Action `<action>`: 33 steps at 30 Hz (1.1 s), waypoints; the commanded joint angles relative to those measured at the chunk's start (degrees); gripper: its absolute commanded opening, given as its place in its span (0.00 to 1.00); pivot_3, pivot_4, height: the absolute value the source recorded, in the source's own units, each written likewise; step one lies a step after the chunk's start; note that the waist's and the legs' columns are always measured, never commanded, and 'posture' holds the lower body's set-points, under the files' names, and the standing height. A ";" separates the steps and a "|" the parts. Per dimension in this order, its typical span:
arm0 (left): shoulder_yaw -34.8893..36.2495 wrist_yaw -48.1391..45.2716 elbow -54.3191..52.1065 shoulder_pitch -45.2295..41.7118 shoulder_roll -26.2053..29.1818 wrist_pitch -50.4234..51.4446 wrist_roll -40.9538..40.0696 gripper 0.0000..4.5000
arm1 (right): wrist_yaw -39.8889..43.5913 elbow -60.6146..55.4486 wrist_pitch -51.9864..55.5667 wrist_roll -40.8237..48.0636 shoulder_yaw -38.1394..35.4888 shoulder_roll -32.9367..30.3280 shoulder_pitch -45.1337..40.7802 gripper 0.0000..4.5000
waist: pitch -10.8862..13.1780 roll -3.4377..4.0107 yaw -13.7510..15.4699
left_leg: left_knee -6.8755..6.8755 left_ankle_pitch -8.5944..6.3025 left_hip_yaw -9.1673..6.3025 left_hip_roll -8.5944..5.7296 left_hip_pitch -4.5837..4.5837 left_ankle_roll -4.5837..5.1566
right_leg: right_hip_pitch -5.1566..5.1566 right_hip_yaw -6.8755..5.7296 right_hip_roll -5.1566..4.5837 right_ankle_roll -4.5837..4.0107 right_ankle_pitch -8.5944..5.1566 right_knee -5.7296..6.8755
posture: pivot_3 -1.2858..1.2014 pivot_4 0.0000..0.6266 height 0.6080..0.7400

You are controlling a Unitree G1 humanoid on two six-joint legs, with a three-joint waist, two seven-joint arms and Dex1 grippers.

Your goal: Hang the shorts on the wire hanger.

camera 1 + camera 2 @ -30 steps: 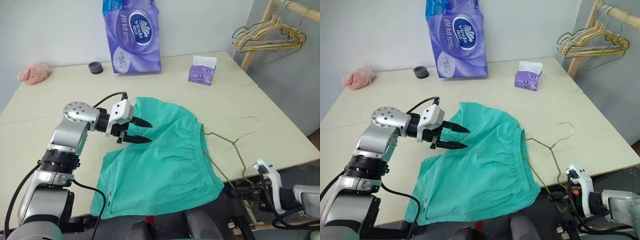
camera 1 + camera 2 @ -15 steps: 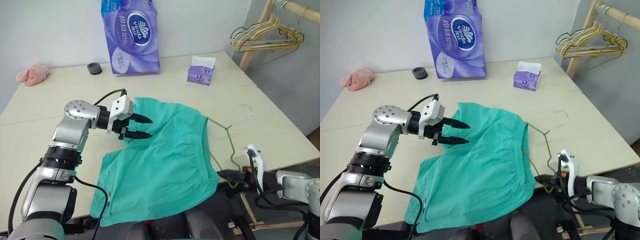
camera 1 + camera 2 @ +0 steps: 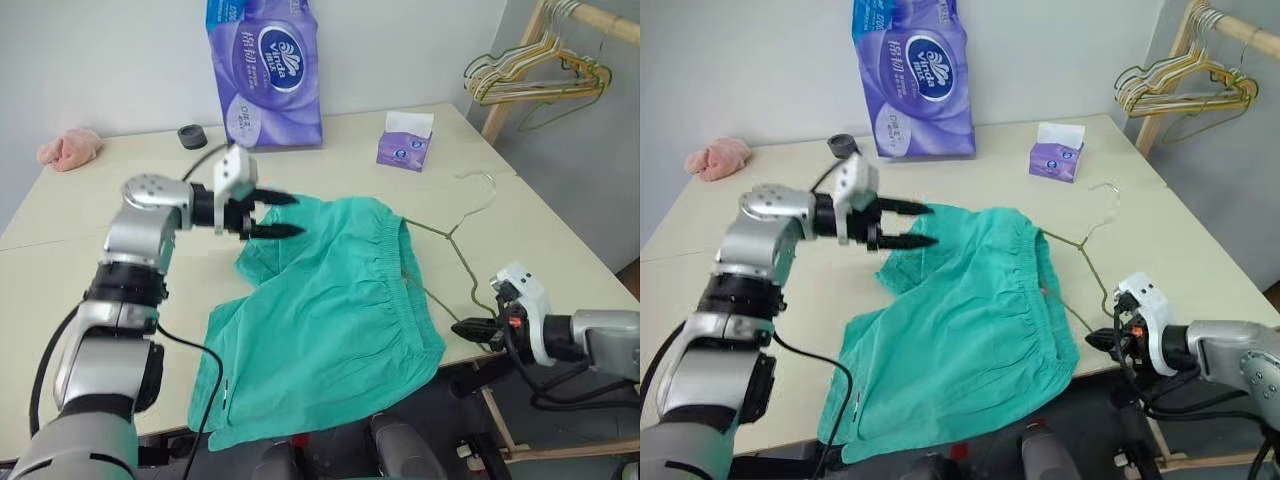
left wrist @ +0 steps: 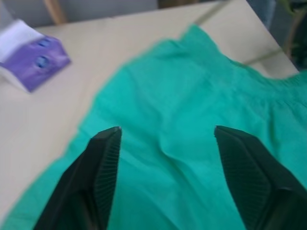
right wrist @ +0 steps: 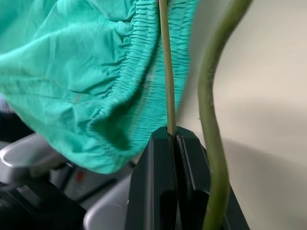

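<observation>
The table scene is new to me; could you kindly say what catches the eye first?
The teal shorts sprawl over the table's near edge. The left hand hovers open above their far corner, while the right hand is shut on the wire hanger beside the waistband. A tall purple tissue pack stands at the back.

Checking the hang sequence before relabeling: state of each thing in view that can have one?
shorts: spread on the table, front edge draped over its edge, not hung.
wire hanger: one end pinched by the right gripper, part hidden by the shorts.
left gripper: open, empty, above the shorts.
right gripper: shut on the wire hanger.
tissue box: open, tissue sticking up.
</observation>
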 commanded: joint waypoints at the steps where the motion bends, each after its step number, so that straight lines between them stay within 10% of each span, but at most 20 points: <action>1: 1.19 -2.72 2.81 -4.55 -0.62 -1.20 -0.87 1.00 | 2.86 -1.06 -5.32 -2.53 3.85 -2.83 -3.93 0.00 | 0.00 0.01 -0.11 | -0.01 0.00 0.00 0.00 0.00 0.00 | 0.00 0.00 0.00 0.00 0.00 0.00 | 0.41 0.14 1.00; 13: -13.12 -13.69 1.39 -6.05 2.07 -12.18 0.36 1.00 | 10.04 -2.47 -18.94 -17.69 22.74 -9.79 -16.19 0.00 | 0.00 0.02 -1.47 | -0.04 0.00 -0.22 0.03 -0.01 0.00 | -0.06 0.01 -0.03 -0.01 0.00 0.01 | 0.40 0.13 1.00; 29: -19.32 -13.69 1.43 -1.66 1.60 -16.69 0.84 1.00 | 11.34 -5.84 -18.23 -21.24 24.96 -7.15 -22.01 0.00 | -0.01 0.02 -1.71 | -0.03 0.00 -0.24 0.04 -0.04 0.00 | -0.11 0.01 -0.04 -0.01 0.00 0.02 | 0.40 0.14 1.00; 33: -19.82 -13.69 0.06 -0.66 1.74 -15.01 0.17 0.81 | 11.45 -6.19 -17.78 -21.46 25.03 -6.48 -22.51 0.00 | 0.00 0.03 -1.73 | -0.03 0.00 -0.25 0.04 -0.04 0.00 | -0.11 0.01 -0.04 -0.01 0.01 0.03 | 0.40 0.14 1.00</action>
